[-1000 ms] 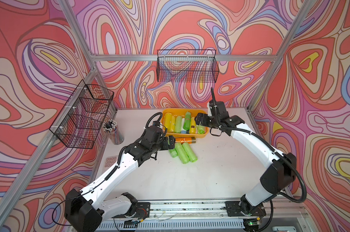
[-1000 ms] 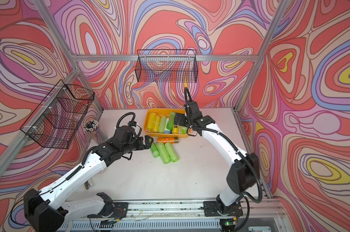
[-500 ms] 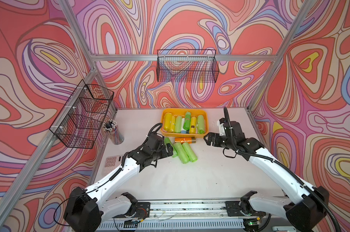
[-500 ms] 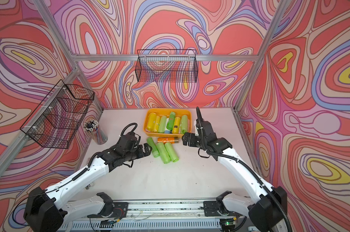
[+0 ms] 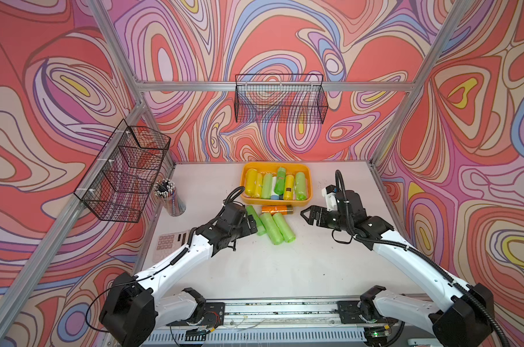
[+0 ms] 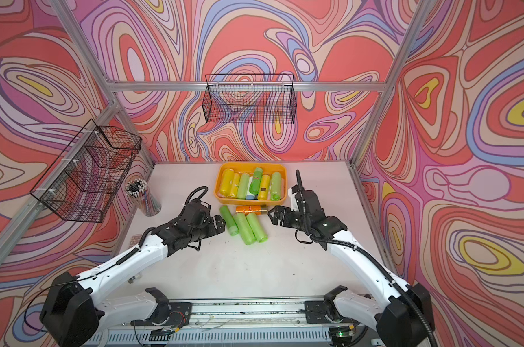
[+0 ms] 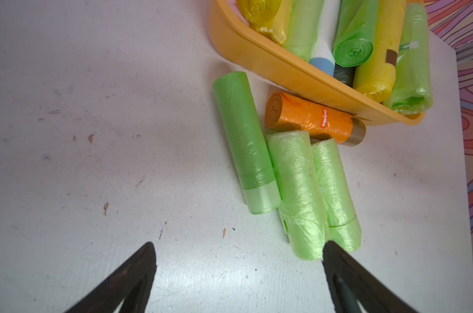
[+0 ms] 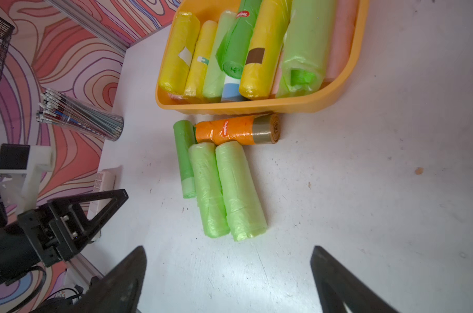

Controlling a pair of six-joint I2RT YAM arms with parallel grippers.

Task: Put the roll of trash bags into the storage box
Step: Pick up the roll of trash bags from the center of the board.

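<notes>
**Claw state**
- Left claw (image 7: 238,244): the jaws stand wide apart and hold nothing. It sits to the left of the green rolls. In the left wrist view one fingertip (image 7: 335,260) overlaps the end of a pale roll, and contact cannot be confirmed.
- Right claw (image 8: 227,248): the jaws stand wide apart, holding and touching nothing. It sits on the opposite side of the same rolls.

**Rolls outside the storage box (image 8: 243,108)**

Four rolls lie flat on the desk (image 7: 94,162), in front of the box's near wall.
- Orange roll (image 7: 311,119): one. Its long axis runs parallel to the near wall, just beside it.
- Darker green roll (image 7: 243,141): one.
- Pale green rolls (image 7: 295,189): two.

The three green rolls lie side by side. Their long axes run from the box toward the robot's base, with the near ends slanted slightly to the robot's right.

**Rolls inside the box**

At least eight rolls are visible, most of them lying lengthwise, front to back. One green roll rests on top of the others. The exact count cannot be told.
</notes>
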